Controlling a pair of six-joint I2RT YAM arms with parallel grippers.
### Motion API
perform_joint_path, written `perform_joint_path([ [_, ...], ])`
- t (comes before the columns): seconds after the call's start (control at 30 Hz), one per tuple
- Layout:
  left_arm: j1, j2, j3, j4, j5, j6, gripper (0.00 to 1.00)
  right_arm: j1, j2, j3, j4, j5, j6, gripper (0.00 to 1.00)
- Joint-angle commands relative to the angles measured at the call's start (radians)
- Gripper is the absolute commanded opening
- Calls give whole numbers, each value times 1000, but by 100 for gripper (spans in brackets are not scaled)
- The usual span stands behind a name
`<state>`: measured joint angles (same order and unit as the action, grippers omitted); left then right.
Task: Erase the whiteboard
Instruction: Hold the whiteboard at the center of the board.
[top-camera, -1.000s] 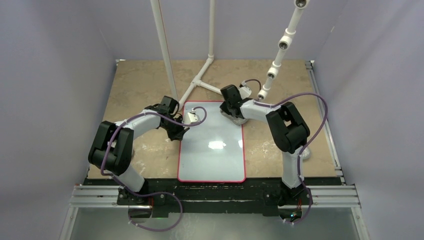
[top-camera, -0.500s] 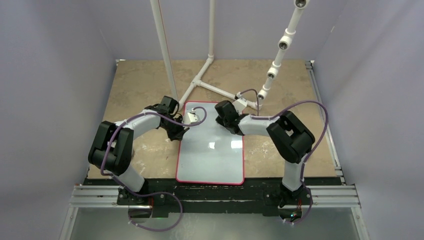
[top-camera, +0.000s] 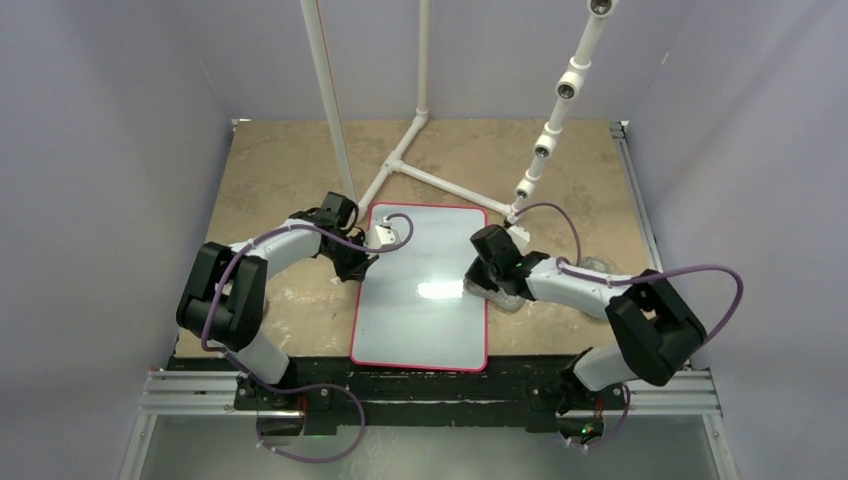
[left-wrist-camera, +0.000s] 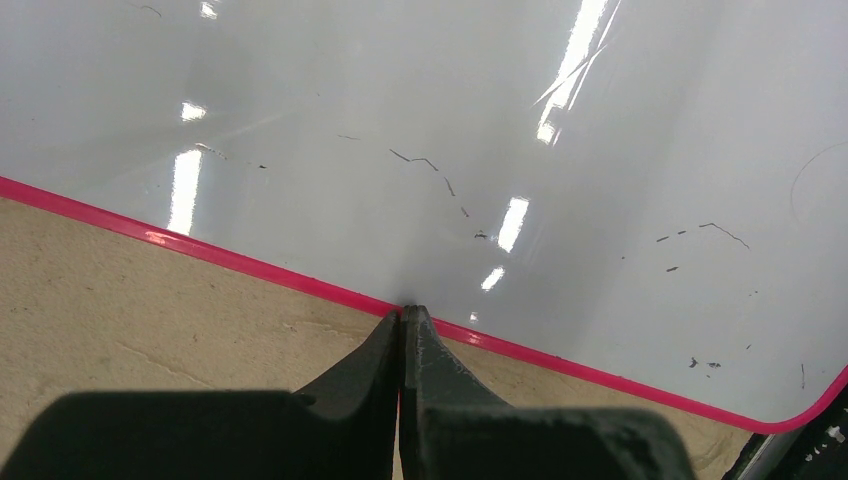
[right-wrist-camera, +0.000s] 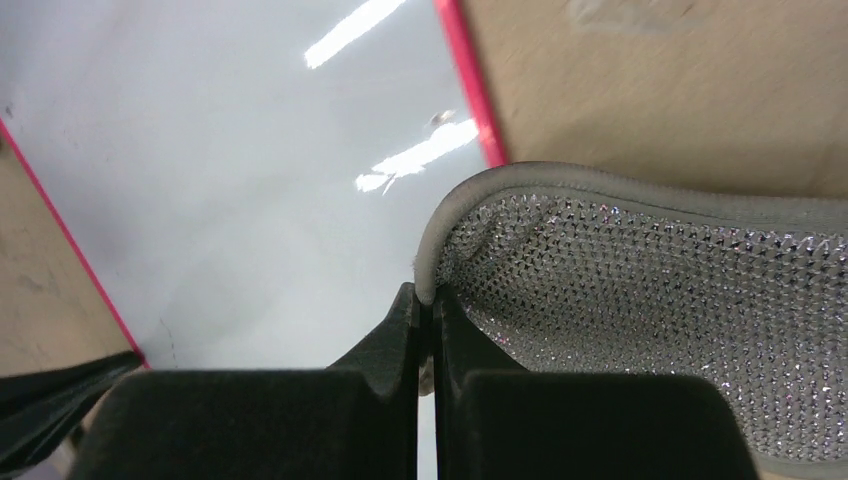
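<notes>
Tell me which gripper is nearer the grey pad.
Right. The right gripper is shut on the rim of the grey pad at the right edge of the whiteboard. The left gripper, shut, sits at its left border, across the board.

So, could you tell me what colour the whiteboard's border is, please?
Pinkish red, clearest on the whiteboard in the left wrist view.

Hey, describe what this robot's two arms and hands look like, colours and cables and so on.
Both the left arm and right arm have white tubular links joined by chunky black joint housings. A purple cable loops loosely along each. A small white box sits at each wrist. The left hand and right hand each have two matte black fingers tapering to narrow tips.
</notes>
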<state>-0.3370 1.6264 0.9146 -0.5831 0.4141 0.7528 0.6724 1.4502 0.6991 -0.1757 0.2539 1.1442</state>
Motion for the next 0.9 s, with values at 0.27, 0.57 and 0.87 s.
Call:
perform_joint_path([
  [0.27, 0, 72, -52, -64, -126, 49, 0, -232, 182, 40, 163, -238, -178, 0],
  [0.57, 0, 80, -67, -64, -134, 71, 0, -272, 204, 49, 256, -252, -136, 0],
  [0.87, 1, 71, -83, -63, -147, 79, 0, -279, 317, 70, 288, -48, -86, 0],
])
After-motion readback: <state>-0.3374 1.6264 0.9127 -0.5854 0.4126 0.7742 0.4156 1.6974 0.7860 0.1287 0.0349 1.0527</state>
